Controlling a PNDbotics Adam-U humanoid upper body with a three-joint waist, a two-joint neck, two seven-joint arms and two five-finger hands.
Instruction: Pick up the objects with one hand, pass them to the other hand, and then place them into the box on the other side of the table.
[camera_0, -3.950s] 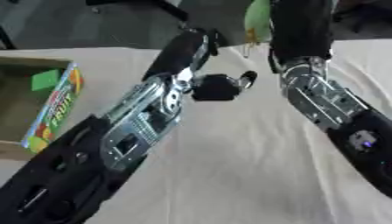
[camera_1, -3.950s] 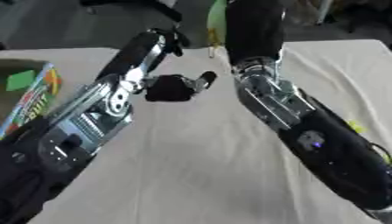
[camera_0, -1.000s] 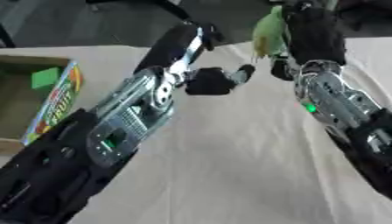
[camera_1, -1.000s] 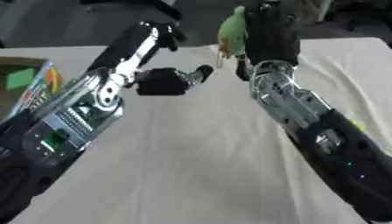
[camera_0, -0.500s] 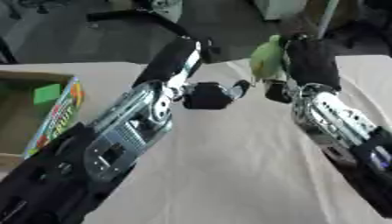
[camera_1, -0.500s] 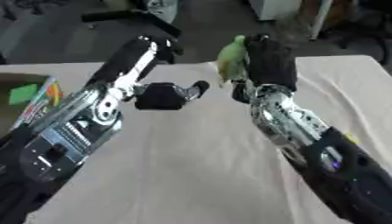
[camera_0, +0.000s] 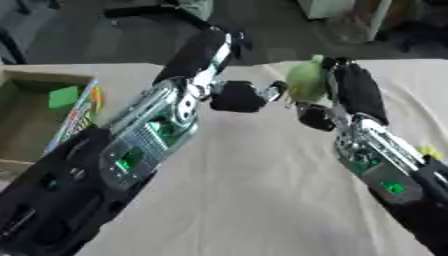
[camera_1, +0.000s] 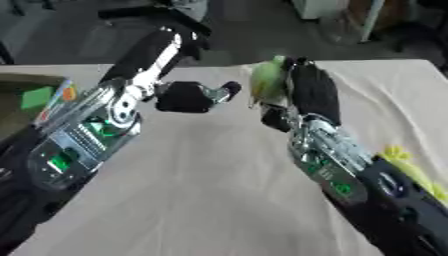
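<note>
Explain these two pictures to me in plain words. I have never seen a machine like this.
Both pictures come from a camera in the robot's head, looking down at a cloth-covered table. The two black and silver limbs are its arms. The right hand holds a pale green object, fingers curled round it. The left hand reaches toward it, almost touching; its fingers stand open. A cardboard box with a green block inside sits at the left. Something yellow lies at the right.

Readable text: none anywhere.
Colourful side of the box (camera_0: 26, 145), bench's left edge: printed lettering, too blurred to read.
Arm status lights: green glow, no characters.
</note>
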